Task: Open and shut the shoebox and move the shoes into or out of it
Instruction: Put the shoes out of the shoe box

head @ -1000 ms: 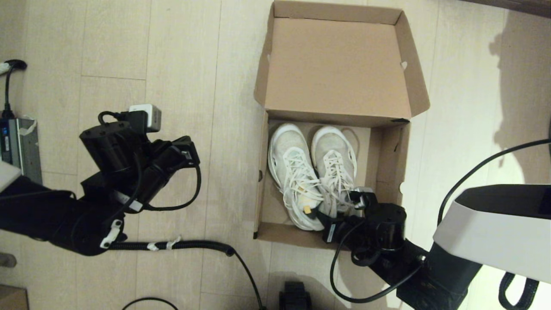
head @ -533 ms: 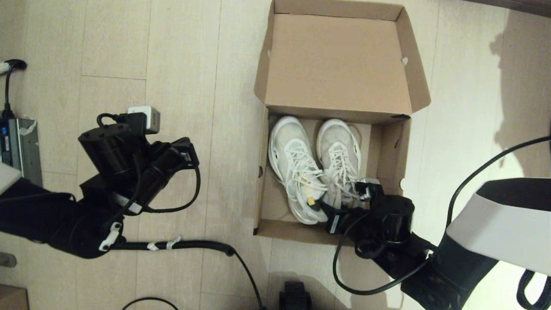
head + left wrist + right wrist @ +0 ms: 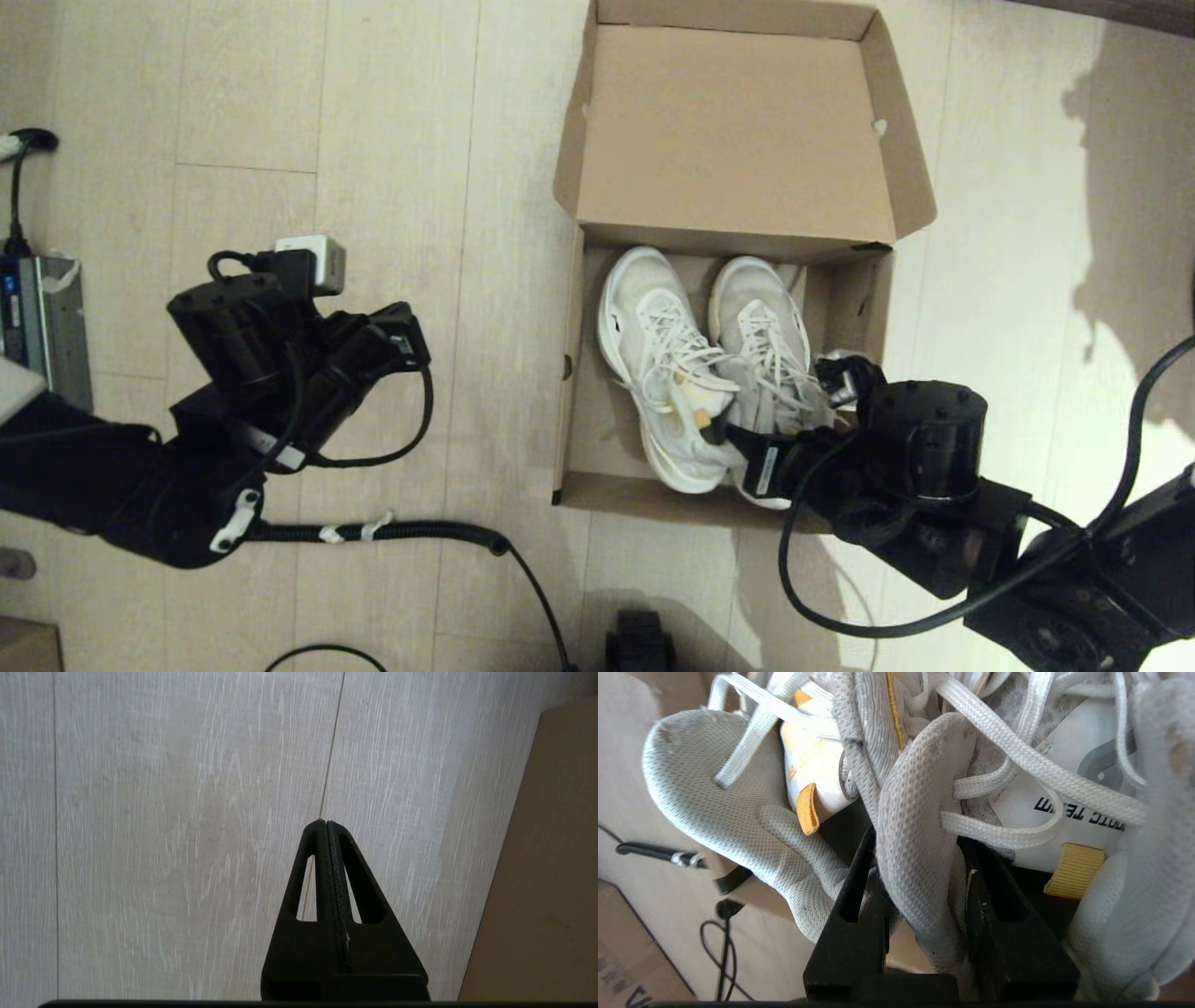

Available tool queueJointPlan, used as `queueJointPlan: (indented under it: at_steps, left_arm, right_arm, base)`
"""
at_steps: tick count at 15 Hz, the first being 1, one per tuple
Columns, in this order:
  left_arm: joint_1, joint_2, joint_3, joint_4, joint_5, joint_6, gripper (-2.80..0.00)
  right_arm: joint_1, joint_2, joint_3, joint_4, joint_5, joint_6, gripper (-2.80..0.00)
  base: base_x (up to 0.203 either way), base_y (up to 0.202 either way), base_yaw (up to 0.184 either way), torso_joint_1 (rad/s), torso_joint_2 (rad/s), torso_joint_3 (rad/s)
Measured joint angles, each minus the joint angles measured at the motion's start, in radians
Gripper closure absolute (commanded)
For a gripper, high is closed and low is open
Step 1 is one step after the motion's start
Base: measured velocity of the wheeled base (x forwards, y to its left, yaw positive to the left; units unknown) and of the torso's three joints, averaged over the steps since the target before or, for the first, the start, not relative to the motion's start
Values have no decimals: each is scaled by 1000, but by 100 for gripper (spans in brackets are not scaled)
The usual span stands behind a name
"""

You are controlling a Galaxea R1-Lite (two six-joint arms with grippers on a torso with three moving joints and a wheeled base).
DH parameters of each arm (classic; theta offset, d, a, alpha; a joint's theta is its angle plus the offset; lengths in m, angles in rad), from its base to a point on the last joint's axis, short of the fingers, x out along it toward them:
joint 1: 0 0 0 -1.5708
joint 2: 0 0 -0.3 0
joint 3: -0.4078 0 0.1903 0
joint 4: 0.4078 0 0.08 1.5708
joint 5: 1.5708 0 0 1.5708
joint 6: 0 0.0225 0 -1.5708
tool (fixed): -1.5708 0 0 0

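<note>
The shoebox stands open on the floor, its hinged lid folded back on the far side. Both white mesh shoes sit toes toward the lid, heels tilted up over the box's near end. My right gripper is at their heels. In the right wrist view it is shut on the bunched mesh collars of the shoes, with laces and yellow tabs just beyond. My left gripper hangs over bare floor left of the box, fingers pressed together; the box's side shows beside it.
A black cable runs across the floor near me, below the left arm. A grey device lies at the left edge, and a small brown box corner sits at the near left. Pale wood floor surrounds the shoebox.
My right gripper has risen and shifted right with both shoes in it, so their heels now stand higher and tilted. The left arm has barely moved.
</note>
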Motion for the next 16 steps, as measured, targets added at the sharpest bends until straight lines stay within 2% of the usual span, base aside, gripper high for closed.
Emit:
queueJointPlan:
  at_steps: [3, 7, 11, 16]
  left_arm:
    - [1, -6, 12, -10, 1, -5, 0]
    - [6, -17, 28, -17, 38, -55, 0]
    - [6, -17, 61, -17, 43, -67, 0]
    - [8, -28, 106, -18, 45, -83, 0]
  right_arm:
    - [1, -94, -12, 105, 26, 7, 0]
    - [1, -217, -70, 268, 36, 11, 0]
    - [10, -362, -163, 511, 48, 47, 0]
    - [23, -556, -318, 891, 84, 142, 0]
  base:
    - [0, 0, 0, 0, 0, 0]
    - [0, 0, 0, 0, 0, 0]
    - [0, 0, 0, 0, 0, 0]
    - [0, 0, 0, 0, 0, 0]
